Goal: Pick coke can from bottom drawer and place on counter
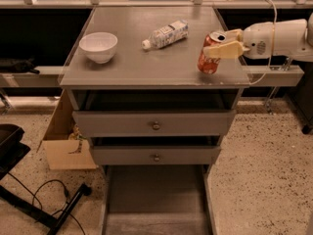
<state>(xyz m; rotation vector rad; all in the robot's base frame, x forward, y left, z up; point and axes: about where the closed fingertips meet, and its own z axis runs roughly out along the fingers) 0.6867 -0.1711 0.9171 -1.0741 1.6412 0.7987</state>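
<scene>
The red coke can (pixel 209 62) with a silver top is held in my gripper (pixel 222 43), tilted a little to the right, at the right side of the counter (pixel 151 67). The cream fingers (pixel 221 50) are shut around the can's upper part; my white arm reaches in from the right. The can's base is at or just above the counter surface; I cannot tell whether it touches. The bottom drawer (pixel 155 199) is pulled open below, its grey floor bare.
A white bowl (pixel 98 46) stands at the counter's left. A clear plastic bottle (pixel 165 34) lies on its side at the back middle. Two shallower drawers with round knobs (pixel 155 126) sit half open. A cardboard box (pixel 66 141) and black cables (pixel 54 199) are on the floor at left.
</scene>
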